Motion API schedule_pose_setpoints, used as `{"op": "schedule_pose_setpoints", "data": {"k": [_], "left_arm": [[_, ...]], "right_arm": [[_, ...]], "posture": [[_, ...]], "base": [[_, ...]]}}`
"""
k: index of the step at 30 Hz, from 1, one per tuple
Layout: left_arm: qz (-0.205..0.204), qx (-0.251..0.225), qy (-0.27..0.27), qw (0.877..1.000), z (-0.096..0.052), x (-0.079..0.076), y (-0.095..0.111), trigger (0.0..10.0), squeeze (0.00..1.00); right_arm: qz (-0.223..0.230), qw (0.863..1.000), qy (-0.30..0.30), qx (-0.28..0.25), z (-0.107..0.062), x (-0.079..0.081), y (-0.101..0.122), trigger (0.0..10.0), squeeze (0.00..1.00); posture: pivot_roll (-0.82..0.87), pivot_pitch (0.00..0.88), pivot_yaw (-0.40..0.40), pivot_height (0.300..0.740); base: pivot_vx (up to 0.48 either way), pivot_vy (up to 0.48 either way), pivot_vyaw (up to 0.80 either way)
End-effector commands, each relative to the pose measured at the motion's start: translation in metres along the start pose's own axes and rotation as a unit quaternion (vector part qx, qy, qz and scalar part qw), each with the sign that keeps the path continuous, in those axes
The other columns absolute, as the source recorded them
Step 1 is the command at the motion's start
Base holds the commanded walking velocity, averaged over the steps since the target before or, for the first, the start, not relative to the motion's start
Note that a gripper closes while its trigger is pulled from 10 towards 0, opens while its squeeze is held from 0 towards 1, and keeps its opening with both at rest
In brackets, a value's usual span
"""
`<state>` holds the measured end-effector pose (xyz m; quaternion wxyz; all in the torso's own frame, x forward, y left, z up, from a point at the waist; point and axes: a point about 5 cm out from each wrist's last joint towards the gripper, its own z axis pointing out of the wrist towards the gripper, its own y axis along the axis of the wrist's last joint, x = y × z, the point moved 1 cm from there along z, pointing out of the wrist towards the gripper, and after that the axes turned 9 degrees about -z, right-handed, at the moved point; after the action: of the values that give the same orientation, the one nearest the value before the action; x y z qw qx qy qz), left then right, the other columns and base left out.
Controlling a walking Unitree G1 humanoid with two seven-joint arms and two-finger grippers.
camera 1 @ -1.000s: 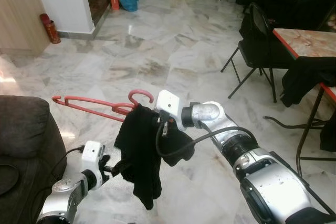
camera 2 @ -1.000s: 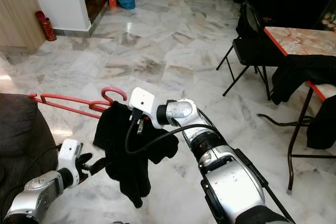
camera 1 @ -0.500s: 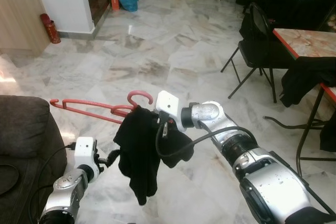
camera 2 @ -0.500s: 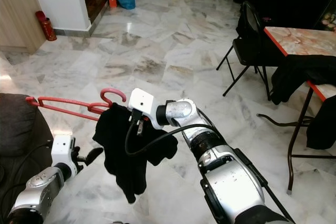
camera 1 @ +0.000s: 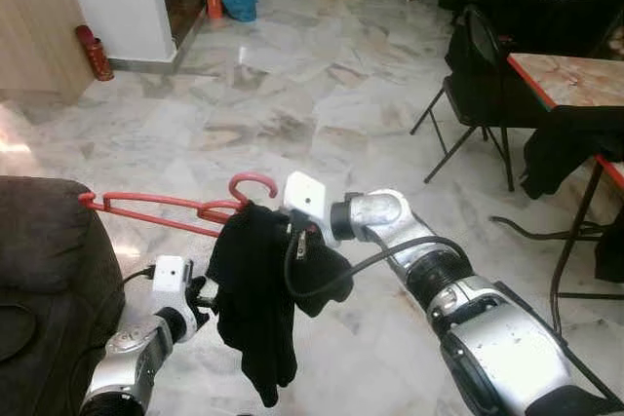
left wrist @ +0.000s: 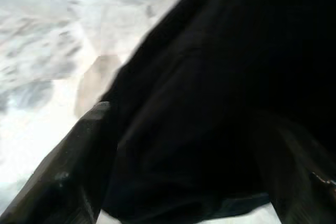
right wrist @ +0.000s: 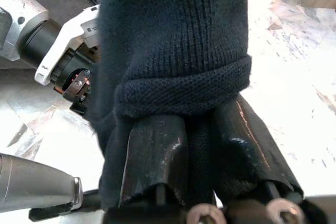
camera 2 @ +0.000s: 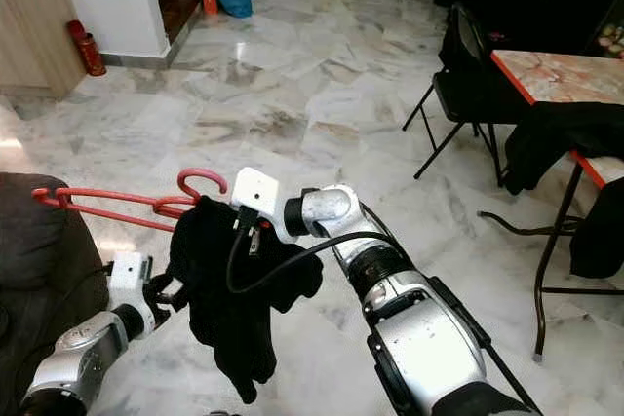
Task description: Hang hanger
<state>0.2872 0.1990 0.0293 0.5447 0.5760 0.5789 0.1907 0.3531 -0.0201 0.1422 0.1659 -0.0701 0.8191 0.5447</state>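
Marble floor (camera 1: 322,85); red hanger (camera 1: 156,204) near-horizontal, hook up, black garment (camera 1: 255,289) draped.

Hanger (camera 1: 156,208): red, smooth, slight sheen, looks plastic. Garment (camera 1: 255,289) draped at its hook end: black knit cloth, matt, ribbed weave clear in right wrist view. Right gripper (right wrist: 202,150) fingers (right wrist: 152,156): black, glossy, wrapped in that knit. Arm links beside the garment: brushed silver metal, white plastic housings. Floor (camera 1: 322,94): polished marble, glossy. Sofa (camera 1: 44,270) beside the hanger's far end: dark matt fabric.
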Motion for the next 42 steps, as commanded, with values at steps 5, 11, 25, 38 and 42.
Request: {"op": "schedule_pose_setpoints", "data": {"k": [5,11,25,38,42], "left_arm": [[0.002,0.0,-0.023,1.0,0.0,-0.007,0.001,10.0,0.0],[-0.004,-0.013,-0.003,1.0,0.005,-0.006,0.005,10.0,0.0],[0.006,-0.031,0.151,0.988,0.003,0.026,0.008,10.0,0.0],[0.077,-0.017,0.149,0.986,-0.011,0.032,0.004,10.0,0.0],[0.088,-0.031,0.162,0.982,-0.01,0.031,0.007,10.0,0.0]], "right_arm": [[-0.011,1.0,-0.005,-0.025,0.001,-0.004,0.011,10.0,0.0],[-0.01,0.999,0.012,-0.034,0.006,0.002,0.012,10.0,0.0],[-0.003,0.998,0.029,-0.049,0.011,0.008,0.015,10.0,0.0],[-0.006,1.0,0.021,-0.019,0.009,0.009,0.006,10.0,0.0],[-0.005,1.0,0.021,-0.014,0.009,0.011,0.003,10.0,0.0]], "posture": [[0.19,0.0,-0.066,0.732],[0.19,0.0,-0.064,0.732],[0.19,0.0,-0.065,0.732],[0.2,0.0,-0.068,0.732],[0.2,0.0,-0.067,0.732]], "base": [[0.0,0.0,0.0],[0.0,0.0,0.0],[0.0,0.0,0.0],[0.0,0.0,0.0],[0.0,0.0,0.0]]}}
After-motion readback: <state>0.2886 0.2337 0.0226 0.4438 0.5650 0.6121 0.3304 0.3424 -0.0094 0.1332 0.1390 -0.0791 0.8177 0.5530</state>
